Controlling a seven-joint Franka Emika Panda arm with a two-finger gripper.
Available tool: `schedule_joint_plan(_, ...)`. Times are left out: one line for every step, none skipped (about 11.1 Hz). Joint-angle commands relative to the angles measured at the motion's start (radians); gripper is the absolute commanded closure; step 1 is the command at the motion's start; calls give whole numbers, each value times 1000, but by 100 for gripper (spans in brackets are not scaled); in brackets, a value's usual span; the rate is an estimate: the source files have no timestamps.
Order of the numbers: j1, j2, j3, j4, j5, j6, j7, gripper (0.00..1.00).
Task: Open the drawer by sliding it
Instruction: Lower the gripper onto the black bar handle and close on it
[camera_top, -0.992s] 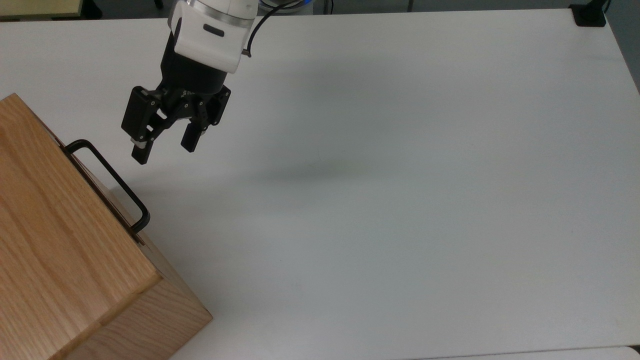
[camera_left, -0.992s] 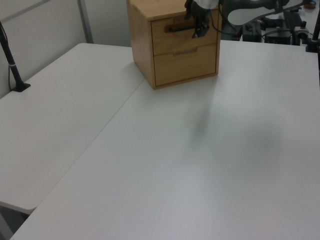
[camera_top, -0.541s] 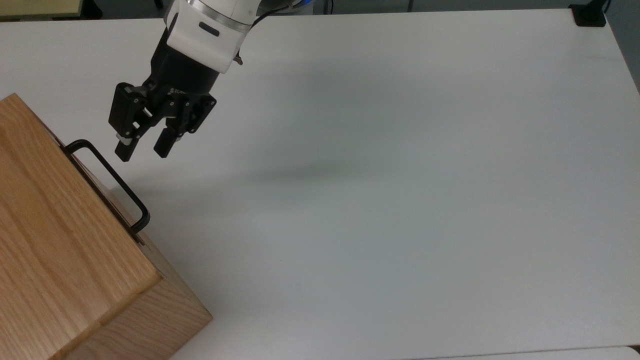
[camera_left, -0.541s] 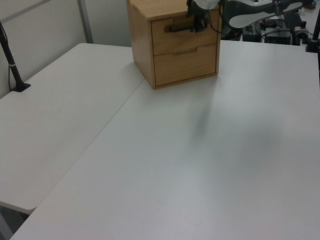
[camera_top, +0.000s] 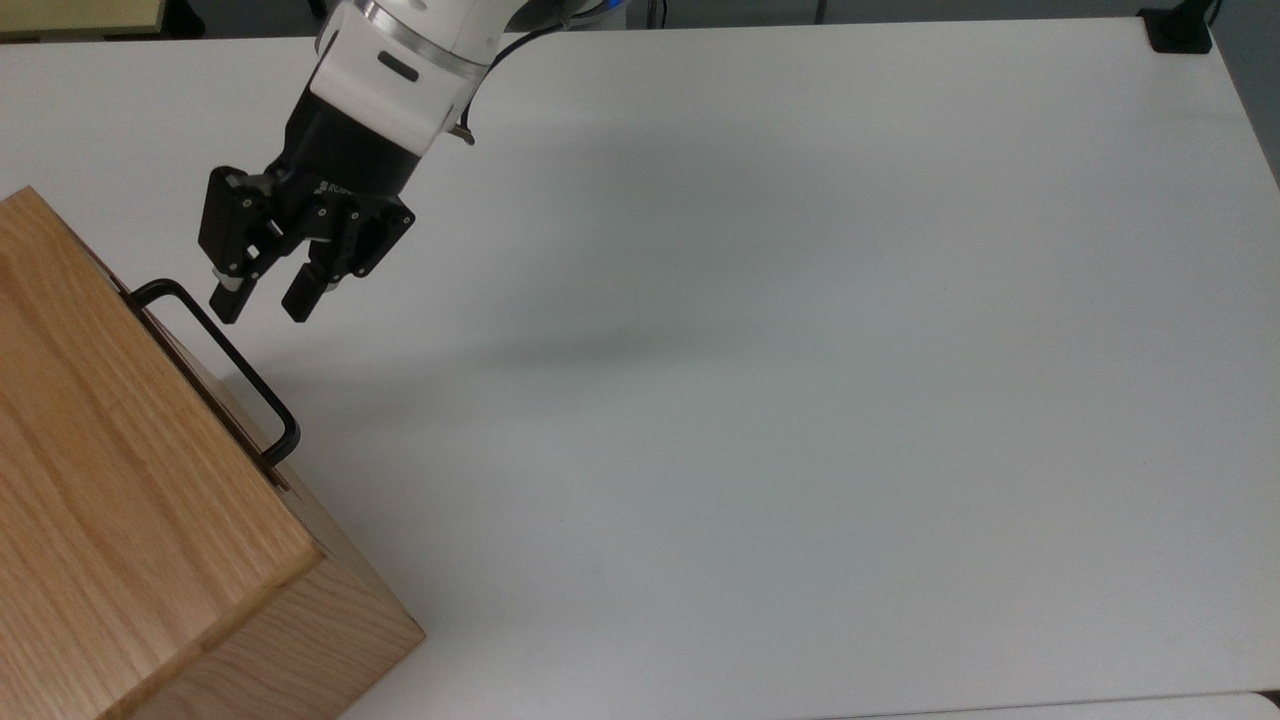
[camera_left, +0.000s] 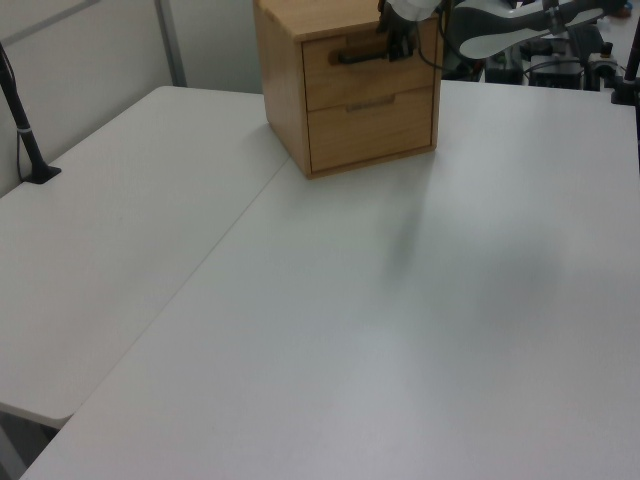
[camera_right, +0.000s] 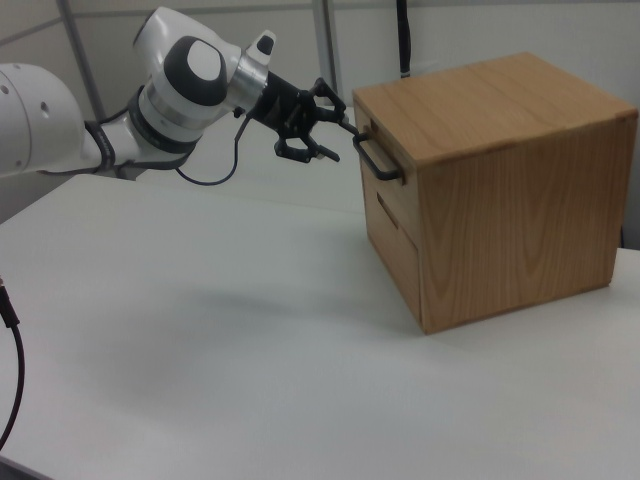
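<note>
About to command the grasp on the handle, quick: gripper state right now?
Gripper: open, holding nothing, fingers just short of the drawer's black handle.

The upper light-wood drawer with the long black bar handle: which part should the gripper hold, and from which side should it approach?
Probably the straight middle of the black U-shaped bar handle on the shut upper light-wood drawer. The bar stands clear of the flat front, so one finger could pass behind it. The open black two-finger gripper should approach from the front, across the white table.
</note>
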Motion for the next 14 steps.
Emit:
schedule_joint_plan(-31,41,-3,2,-31,91,30,48)
schedule_joint_plan(-39,44,-3,2,-31,111,30,48)
schedule_joint_plan(-48,47,-3,2,-37,120,30,50)
schedule_joint_plan(-51,50,-3,2,-52,126,30,52)
schedule_joint_plan(-51,53,-3,2,-69,129,30,56)
schedule_joint_plan(-51,53,-3,2,-78,143,30,61)
schedule_joint_plan(-51,53,-3,2,-79,151,29,64)
schedule_joint_plan(-48,53,-2,2,-88,151,29,72)
schedule_joint_plan(-47,53,-2,1,-101,151,29,76)
schedule_joint_plan(-48,53,-2,1,-118,151,29,77)
schedule_joint_plan(-50,55,-2,-1,-134,154,29,77)
schedule_joint_plan(-50,56,-2,-2,-135,154,30,77)
schedule_joint_plan(-51,62,-2,-4,-134,154,30,76)
schedule_joint_plan(-51,64,-2,-3,-134,154,30,75)
